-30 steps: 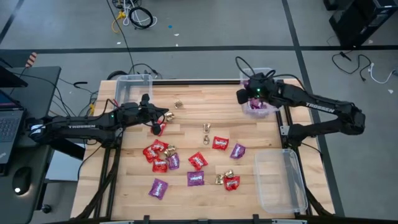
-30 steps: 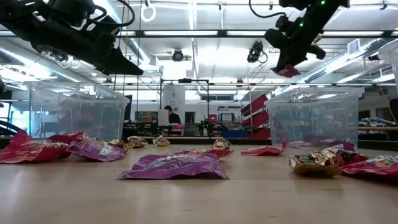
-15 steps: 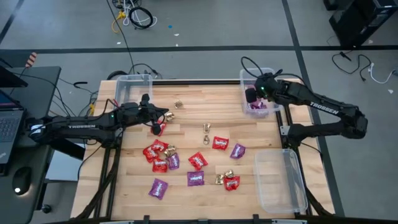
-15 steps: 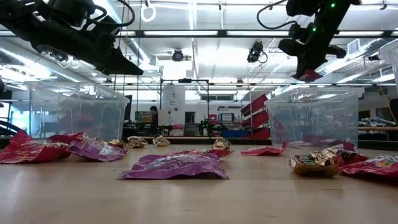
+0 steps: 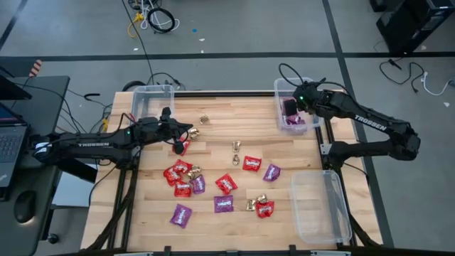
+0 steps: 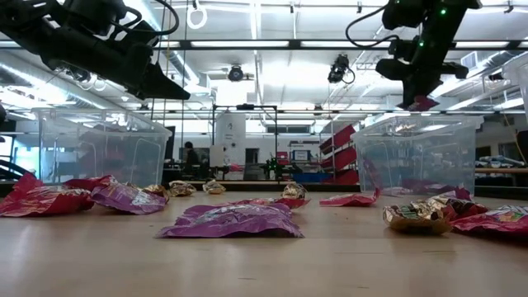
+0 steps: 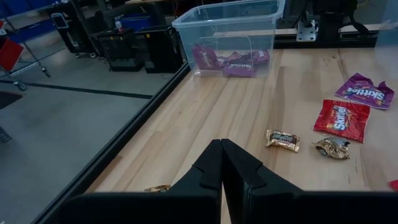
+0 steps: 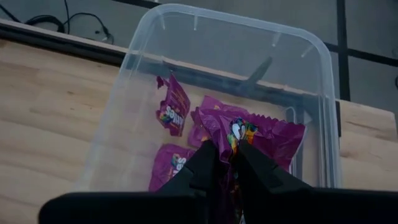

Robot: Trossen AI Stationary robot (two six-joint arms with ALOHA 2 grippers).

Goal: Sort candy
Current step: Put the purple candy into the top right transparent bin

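Note:
Red packets (image 5: 176, 173), purple packets (image 5: 223, 204) and small gold pieces (image 5: 237, 147) of candy lie scattered on the wooden table. My right gripper (image 8: 228, 149) hangs over the clear bin (image 5: 313, 89) at the far right corner, shut on a purple packet (image 8: 273, 134). More purple packets (image 8: 175, 112) lie on that bin's floor. My left gripper (image 7: 222, 144) hovers above the table's left part, shut with nothing between its fingers, and a gold piece (image 7: 157, 188) lies just beside and below it. My right gripper pinches the purple packet by a crumpled end (image 8: 236, 130) between its two fingers. The fingers slant down from the table's right side. The packet sticks out past the fingertips, lifted clear above the bin's floor.
An empty-looking clear bin (image 5: 151, 99) stands at the far left corner and another clear bin (image 5: 320, 206) at the near right edge. A black rail (image 5: 213, 93) runs along the table's far edge. Bare wood lies between the left gripper and the far right bin.
My right gripper has carried the purple packet toward the table's right edge, from the bin's left wall to over the bin, and has tipped more steeply downward. It stays shut on the packet.

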